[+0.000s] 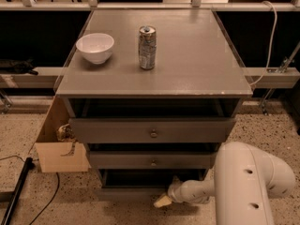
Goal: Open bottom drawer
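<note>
The bottom drawer [126, 193] is the lowest of three grey drawers in the cabinet. Its thin front stands a little out from the cabinet, with a dark gap above it. My gripper [163, 200] is at the middle of that front, low near the floor, on a white arm coming in from the right. The drawer's knob does not show; the gripper covers that spot. The middle drawer [152, 160] and the top drawer [152, 131] each show a small round knob and also stand out a little.
A white bowl [95, 47] and a metal can [147, 47] stand on the cabinet top [187, 64]. A cardboard box [58, 149] sits on the floor at the left. A black cable and pole [16, 191] lie at the lower left. My white arm housing [248, 186] fills the lower right.
</note>
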You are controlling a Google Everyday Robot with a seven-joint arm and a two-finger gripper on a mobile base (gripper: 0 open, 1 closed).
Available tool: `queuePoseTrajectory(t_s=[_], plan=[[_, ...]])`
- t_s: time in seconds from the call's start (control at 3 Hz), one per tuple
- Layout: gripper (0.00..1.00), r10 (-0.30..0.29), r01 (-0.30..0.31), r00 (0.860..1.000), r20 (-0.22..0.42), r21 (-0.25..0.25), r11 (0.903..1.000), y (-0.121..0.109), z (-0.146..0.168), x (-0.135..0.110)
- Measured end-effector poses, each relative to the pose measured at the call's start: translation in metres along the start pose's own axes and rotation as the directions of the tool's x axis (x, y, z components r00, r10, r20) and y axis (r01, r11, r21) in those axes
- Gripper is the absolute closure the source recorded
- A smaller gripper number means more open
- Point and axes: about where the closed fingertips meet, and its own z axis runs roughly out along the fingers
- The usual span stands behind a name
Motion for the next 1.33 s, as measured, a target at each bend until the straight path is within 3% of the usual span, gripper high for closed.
queuePoseTrajectory(t_s=[0.33,0.67,1.0,1.33], plan=[[0.26,0.0,0.0,1.0,0.0,0.0,1.0,0.0,0.0,0.0],[0.57,0.018,-0.017,1.0,0.009,-0.006,0.9998,0.008,-0.008,0.013],[0.82,0.019,-0.019,1.0,0.01,-0.007,0.9998,0.008,-0.01,0.012],[1.0,0.019,-0.019,1.0,0.01,-0.007,0.9998,0.008,-0.01,0.012]])
